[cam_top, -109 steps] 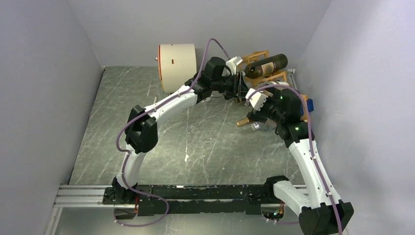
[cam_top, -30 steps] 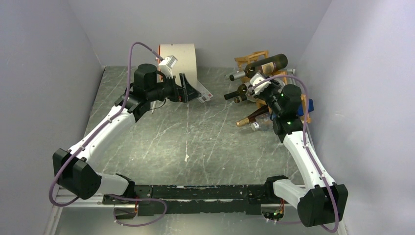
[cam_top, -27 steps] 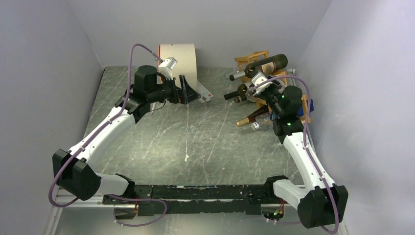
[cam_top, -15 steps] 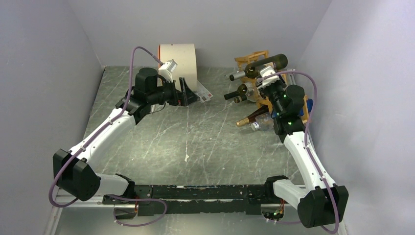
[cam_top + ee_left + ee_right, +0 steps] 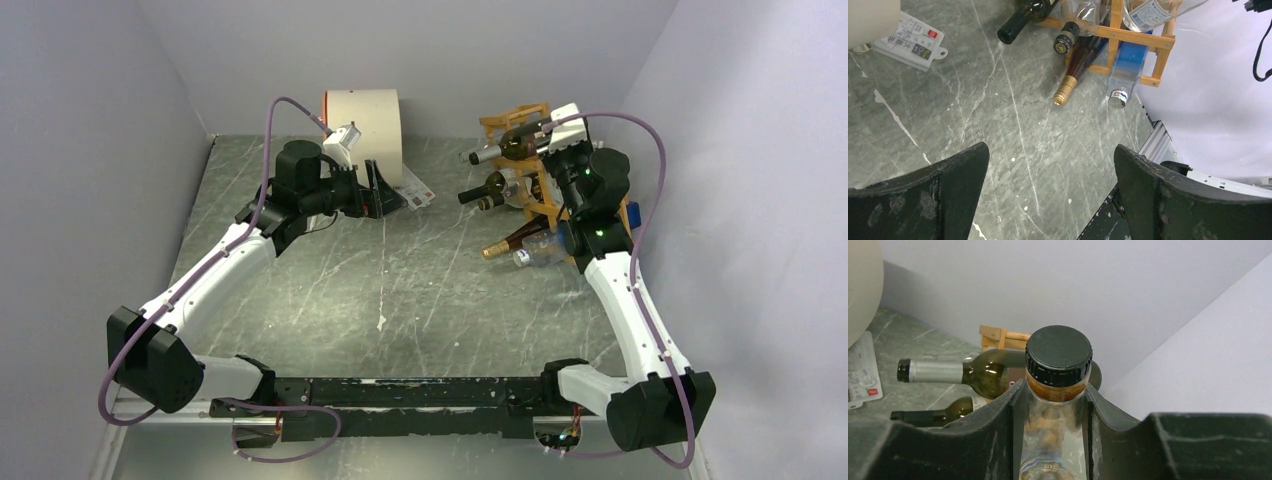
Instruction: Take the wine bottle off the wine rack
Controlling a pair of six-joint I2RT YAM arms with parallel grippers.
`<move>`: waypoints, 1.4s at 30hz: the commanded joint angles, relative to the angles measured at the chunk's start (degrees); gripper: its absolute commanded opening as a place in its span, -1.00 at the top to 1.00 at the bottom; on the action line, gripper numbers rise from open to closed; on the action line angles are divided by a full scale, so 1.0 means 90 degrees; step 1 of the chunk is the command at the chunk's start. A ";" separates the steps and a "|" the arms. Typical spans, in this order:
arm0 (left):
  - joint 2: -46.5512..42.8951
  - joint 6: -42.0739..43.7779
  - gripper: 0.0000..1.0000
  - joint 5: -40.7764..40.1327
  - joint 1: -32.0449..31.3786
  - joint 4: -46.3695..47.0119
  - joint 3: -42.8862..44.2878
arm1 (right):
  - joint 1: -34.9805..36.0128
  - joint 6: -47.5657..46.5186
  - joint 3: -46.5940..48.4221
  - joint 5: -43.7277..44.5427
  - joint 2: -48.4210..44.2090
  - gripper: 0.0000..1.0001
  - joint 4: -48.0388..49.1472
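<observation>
Left claw spread wide, holding nothing, above table near far edge, just beside white drum. White card flat on table by drum. Further right, wooden rack in far right corner, several bottles lying in its cells, necks pointing left. Gold-foil bottle in lowest row. Right claw at top of rack, clamped on clear neck of wine bottle, just under black cap. Cannot tell whether bottle rests on rack.
</observation>
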 commanded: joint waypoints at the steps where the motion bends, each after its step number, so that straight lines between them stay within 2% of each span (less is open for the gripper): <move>1: -0.0180 -0.0009 -0.96 -0.0079 0.0044 0.0098 -0.0017 | 0.0044 0.0008 0.0856 0.0343 0.0026 1.00 0.0902; 6: -0.0198 0.0003 -0.96 -0.0082 0.0046 0.0078 -0.0043 | 0.0042 0.0237 0.1511 0.0508 0.0385 1.00 0.0517; 14: -0.0293 0.0026 -0.96 -0.0123 0.0049 0.0025 -0.0104 | 0.0040 0.0445 0.1902 0.0599 0.0520 1.00 0.0355; 23: -0.0310 0.0021 -0.97 -0.0119 0.0044 0.0060 -0.0175 | 0.0045 0.0768 0.2399 0.0352 0.0345 1.00 -0.0682; 33: -0.0189 -0.0009 -0.97 -0.0101 0.0049 0.0074 -0.0192 | 0.0093 0.0761 0.2581 -0.0345 -0.0035 1.00 -0.1828; 42: -0.0274 0.0035 -0.97 -0.0467 0.0049 -0.0090 -0.0177 | 0.0276 0.1207 0.3117 -0.1532 -0.0033 1.00 -0.2518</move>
